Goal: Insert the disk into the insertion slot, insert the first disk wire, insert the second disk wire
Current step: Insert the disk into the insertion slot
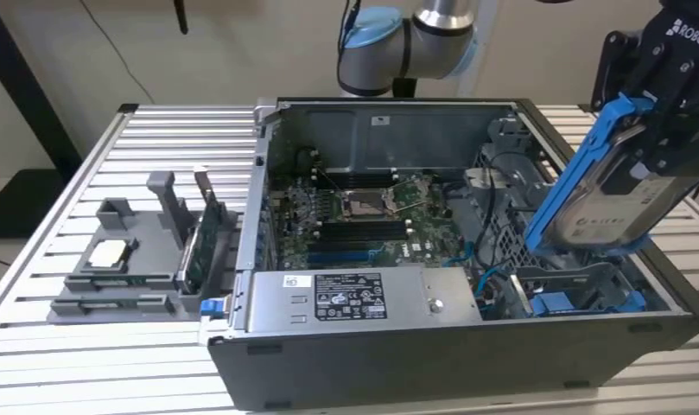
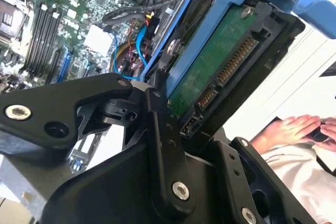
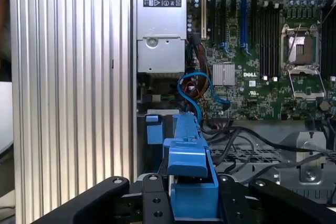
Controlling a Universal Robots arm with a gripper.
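End effector (image 1: pixel 672 130) clamps the disk (image 1: pixel 612 206), tilted above the insertion slot (image 1: pixel 574 290); squaring its rails with the slot's should prevent jamming.

Case top: the computer case (image 1: pixel 326 367) lies open upward, with free room above the motherboard (image 1: pixel 361 216).
Over the bay: the disk (image 1: pixel 608 203), tilted in the gripper (image 1: pixel 669 143), hangs above the insertion slot (image 1: pixel 574 281).
Slot flanks: power supply (image 1: pixel 355 298) on the exterior view's left, case wall (image 1: pixel 681 298) on its right.
Cables: blue and black cables (image 1: pixel 484 259) loop just beside the slot.
Table: the slatted table (image 1: pixel 49 363) is bare around the grey fixture (image 1: pixel 130 259).
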